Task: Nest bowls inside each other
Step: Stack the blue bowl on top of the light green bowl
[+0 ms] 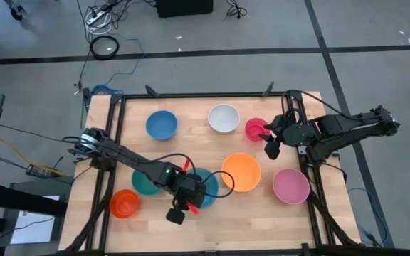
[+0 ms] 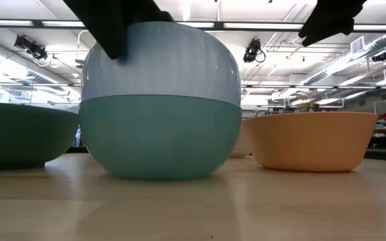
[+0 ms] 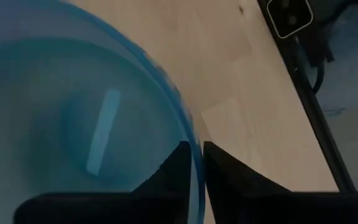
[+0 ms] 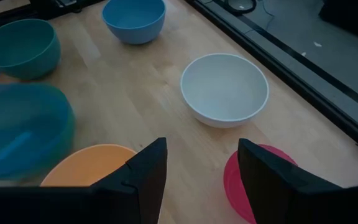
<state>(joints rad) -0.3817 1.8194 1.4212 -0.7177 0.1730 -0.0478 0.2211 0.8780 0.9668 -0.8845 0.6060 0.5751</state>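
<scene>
A: Bowl count on the wooden table (image 1: 191, 224)?

B: Eight seen from above. Two blue round plastic bowls: one at the far side (image 1: 161, 124), one near the front (image 1: 206, 186) under the left arm. One teal bowl (image 1: 142, 183) just beside that. Two orange: a large one (image 1: 242, 171) mid-table, a small one (image 1: 124, 203) front left. One white bowl (image 1: 223, 118), one pink bowl (image 1: 291, 185), one small red-pink bowl (image 1: 254, 129).

A: Grippers?

B: Left gripper (image 3: 194, 158): fingers narrowly parted astride the front blue bowl's rim; a firm grip, cannot tell. Right gripper (image 4: 201, 162): fingers part open, holding nothing, above the red-pink bowl's edge.
</scene>
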